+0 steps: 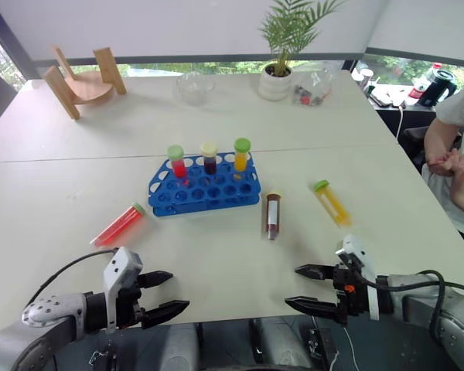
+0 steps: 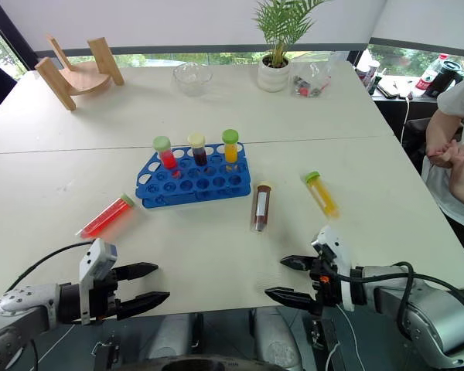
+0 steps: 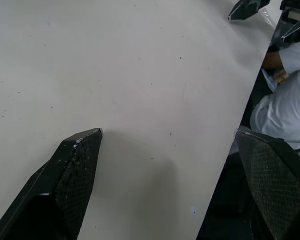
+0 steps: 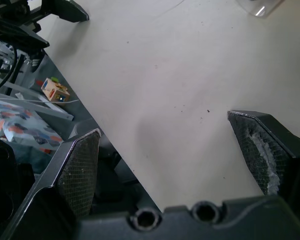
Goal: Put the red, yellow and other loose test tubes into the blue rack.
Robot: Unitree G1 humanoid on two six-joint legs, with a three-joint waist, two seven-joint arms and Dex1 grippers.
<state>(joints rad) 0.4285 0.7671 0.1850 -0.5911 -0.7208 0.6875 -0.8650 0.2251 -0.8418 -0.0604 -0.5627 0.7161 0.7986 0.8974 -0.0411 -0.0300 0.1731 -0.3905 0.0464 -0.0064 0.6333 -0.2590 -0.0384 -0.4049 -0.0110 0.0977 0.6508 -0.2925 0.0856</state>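
Both grippers spread wide over the near table edge, nothing held; 3 tubes loose, 3 already in rack.

Blue rack point(image 1: 205, 188) sits mid-table w/ 3 tubes upright in its back row: red tube point(image 1: 177, 161), dark tube point(image 1: 209, 158), orange-yellow tube point(image 1: 241, 154). Loose ones lie flat on the white table point(image 1: 77, 201): red tube w/ green cap point(image 1: 118, 225) just left of the rack, brown tube point(image 1: 272, 216) just right of it, yellow tube w/ green cap point(image 1: 330, 201) further right. Left gripper point(image 1: 164, 293) hovers near the front edge, fingers apart, empty, well short of the red one. Right gripper point(image 1: 309, 287) likewise at the front edge, fingers apart, empty, nearer the yellow tube but not touching. Person seated at the right side, hands point(image 1: 456, 162) together. Plant pot point(image 1: 275, 82), glass bowl point(image 1: 195, 86), wooden stand point(image 1: 83, 79) along the far side.
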